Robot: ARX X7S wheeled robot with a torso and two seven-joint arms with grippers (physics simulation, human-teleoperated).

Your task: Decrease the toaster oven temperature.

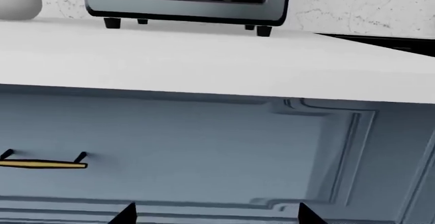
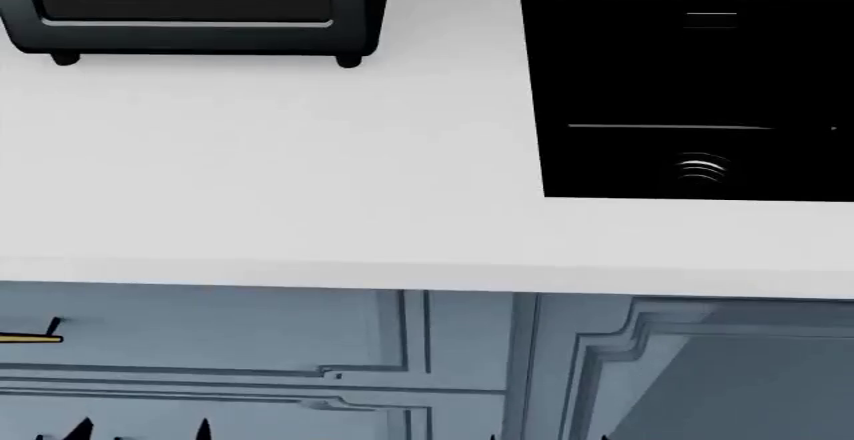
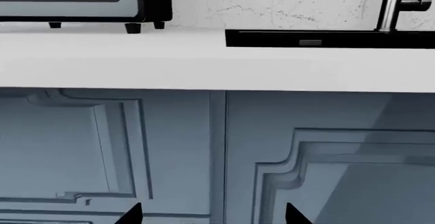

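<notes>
The toaster oven [image 2: 200, 10] is a dark grey-black box with a tinted glass door and small black feet, at the back left of the white counter [image 2: 334, 180]. Only its lower part shows, and no knobs are in view. It also shows in the left wrist view [image 1: 190, 0] and the right wrist view [image 3: 81, 2]. My left gripper [image 1: 216, 215] is open and empty, low in front of the cabinet drawer, well below and short of the oven. Its tips show in the head view [image 2: 140, 428]. My right gripper [image 3: 212, 215] is open and empty, facing the cabinet fronts below the counter.
A black sink [image 2: 687, 85] is set in the counter to the oven's right. A pale round container [image 1: 17, 0] stands left of the oven. A metal faucet [image 3: 394, 2] rises behind the sink. Blue-grey cabinet fronts with a gold drawer handle [image 1: 44, 164] lie below the counter edge.
</notes>
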